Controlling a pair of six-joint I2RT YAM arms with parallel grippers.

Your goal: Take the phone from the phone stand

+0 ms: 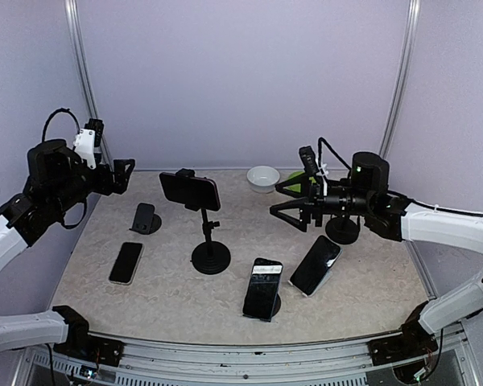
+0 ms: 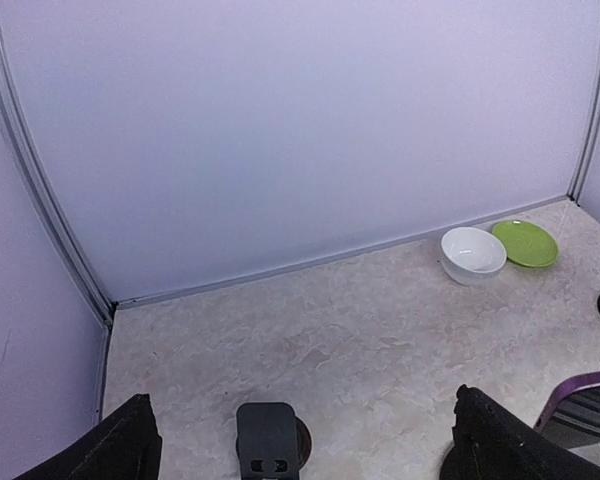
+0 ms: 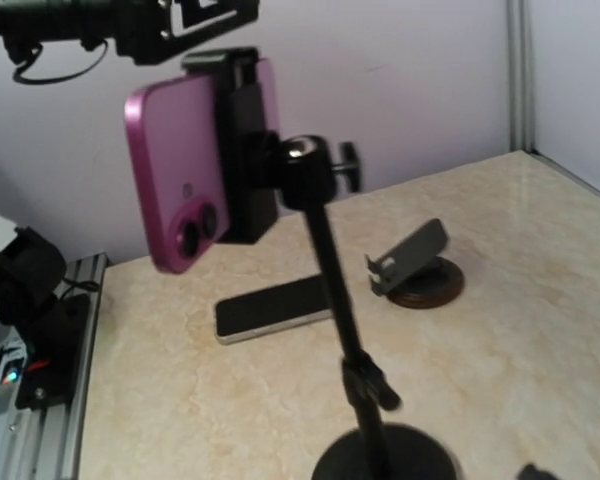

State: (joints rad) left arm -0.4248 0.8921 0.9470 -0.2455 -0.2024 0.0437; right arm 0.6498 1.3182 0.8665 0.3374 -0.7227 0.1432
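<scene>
Phones: 4. Purple phone (image 3: 175, 165) on the tall stand (image 1: 210, 241), flat phone (image 1: 126, 262) on the table (image 1: 362, 297), propped phone (image 1: 262, 288) centre front, leaning phone (image 1: 315, 264) just right of it.

Stands: 3 for sure. The tall pole one, small empty stand (image 1: 146, 219) at left, small base (image 1: 275, 306) under the propped phone. Support under the leaning phone is hidden, so not counted.

Round black base (image 1: 342, 231) behind the right arm (image 1: 443, 225): 1, can't tell if it's a stand.

Bowls: 1, white bowl (image 1: 263, 178).

Plates: 1, green plate (image 2: 525, 243).

Arms: 2, incl. left arm (image 1: 52, 173).

Table: 1.
</scene>
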